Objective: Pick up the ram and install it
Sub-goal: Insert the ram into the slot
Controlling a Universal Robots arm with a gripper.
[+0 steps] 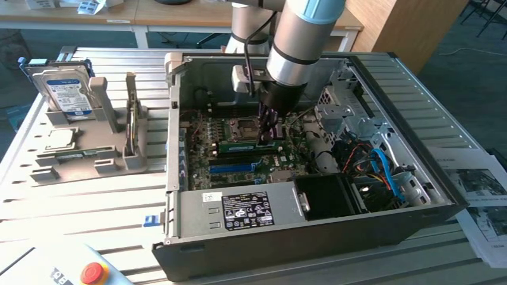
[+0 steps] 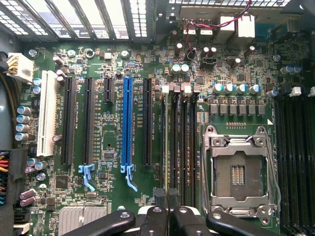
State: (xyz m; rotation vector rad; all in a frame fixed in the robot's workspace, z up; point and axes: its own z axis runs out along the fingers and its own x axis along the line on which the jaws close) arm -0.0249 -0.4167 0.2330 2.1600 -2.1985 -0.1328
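Inside the open computer case point(image 1: 178, 196), my gripper point(image 1: 269, 138) hangs low over the motherboard point(image 1: 202, 148). The ram point(image 1: 240, 145), a narrow green stick, lies along the memory slots beside the empty processor socket point(image 1: 241, 126), with my fingers at its end nearer the exterior view's right. In the wrist view my gripper point(image 2: 167, 195) has its black fingertips point(image 2: 160, 195) pressed close on a thin edge, the ram point(image 2: 167, 147) seen from above, lined up with the dark memory slots point(image 2: 184, 147) next to the silver socket frame point(image 2: 237, 172).
A blue expansion slot point(image 2: 128, 123) and black slots lie beside the memory slots. Drive cage point(image 1: 352, 113), cables point(image 1: 384, 169) and power supply point(image 1: 246, 211) crowd the case. On the exterior view's left a grey holder point(image 1: 103, 157) carries a hard drive point(image 1: 67, 92) and a square silver chip point(image 1: 59, 138).
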